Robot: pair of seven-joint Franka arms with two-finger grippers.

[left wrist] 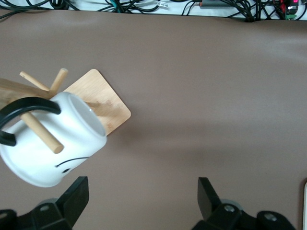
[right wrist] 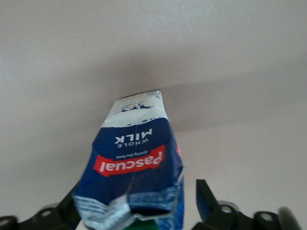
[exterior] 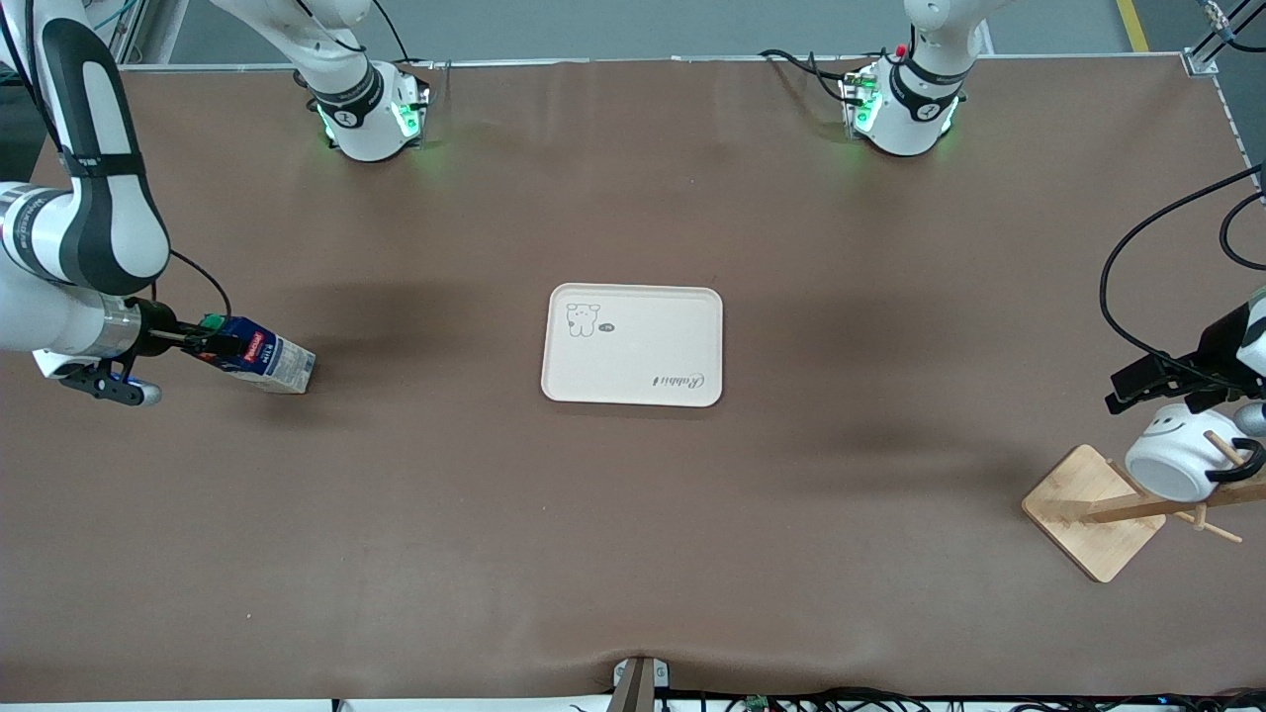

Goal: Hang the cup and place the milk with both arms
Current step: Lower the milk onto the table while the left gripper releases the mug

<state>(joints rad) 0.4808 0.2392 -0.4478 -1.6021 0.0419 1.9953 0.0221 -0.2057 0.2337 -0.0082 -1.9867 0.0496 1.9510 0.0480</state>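
Observation:
The milk (exterior: pixel 262 359), a dark blue carton with a red label, stands upright on the table at the right arm's end, green cap toward my right gripper (exterior: pixel 203 341). In the right wrist view the carton (right wrist: pixel 132 163) sits between the open fingers of the right gripper (right wrist: pixel 139 206), with a gap at one finger (right wrist: pixel 206 201). The cup (exterior: pixel 1172 460) hangs by its black handle on a peg of the wooden rack (exterior: pixel 1088 509) at the left arm's end. My left gripper (exterior: pixel 1152 381) is open and empty just above it; the cup (left wrist: pixel 57 148) lies beside the left gripper (left wrist: pixel 141 196), not between its fingers.
A white tray (exterior: pixel 643 336) with a small cartoon print lies bare at the table's middle. The rack's square base (left wrist: pixel 103 98) stands near the table edge nearer the front camera. Cables hang beside the left arm (exterior: pixel 1137 297).

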